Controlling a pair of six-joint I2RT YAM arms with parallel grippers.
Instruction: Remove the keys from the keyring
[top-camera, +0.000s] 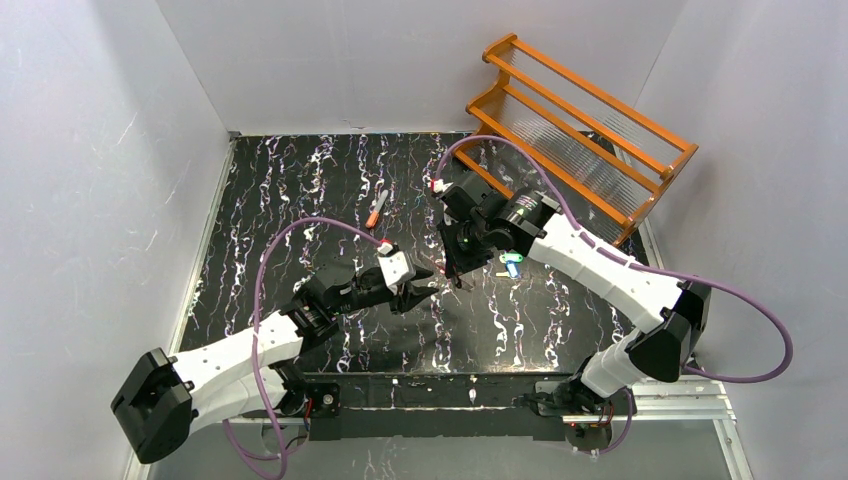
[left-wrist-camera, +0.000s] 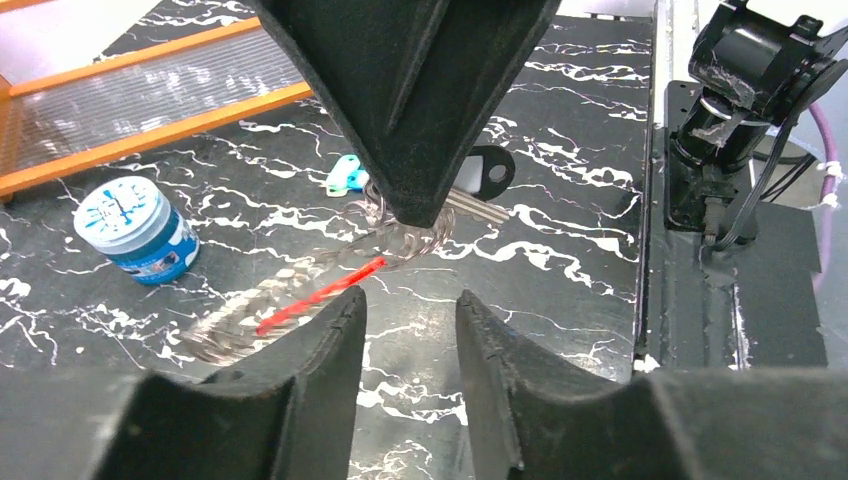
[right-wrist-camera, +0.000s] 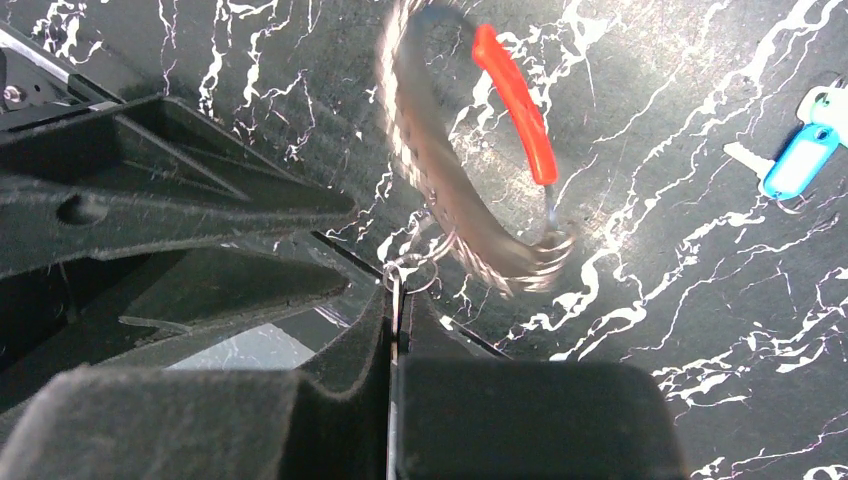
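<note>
1. Black table (top-camera: 300, 180) with white squiggly lines fills my screen, with pale walls around it.
2. My left claw (left-wrist-camera: 410, 310) is near the middle of the table. Its two fingers stand partly apart, and nothing is between them.
3. A small orange stick (top-camera: 375, 210) lies at 11 o'clock from that claw, well apart from it.
4. My right claw (right-wrist-camera: 397, 290) is just beside the left one, at its 3 o'clock. Its fingers are pressed tight together and pinch a tiny wire ring (right-wrist-camera: 408, 270) at one end of the keyring (right-wrist-camera: 430, 170).
5. The keyring hangs from that pinch, between the two claws, and looks blurry. Its red part (right-wrist-camera: 515, 100) is on the side away from the left claw. I cannot tell if the far end touches the table.
6. A black-headed key (left-wrist-camera: 490, 172) pokes out by the right claw's tip. I cannot tell if it is pinched too.
7. Two more keys (right-wrist-camera: 795, 165), one blue and one pale, lie loose on the table near the right claw, at its 3 o'clock.
8. A blue tin (left-wrist-camera: 135, 228) stands on the table.
9. An orange rack (top-camera: 580, 130) fills the 2 o'clock corner.
</note>
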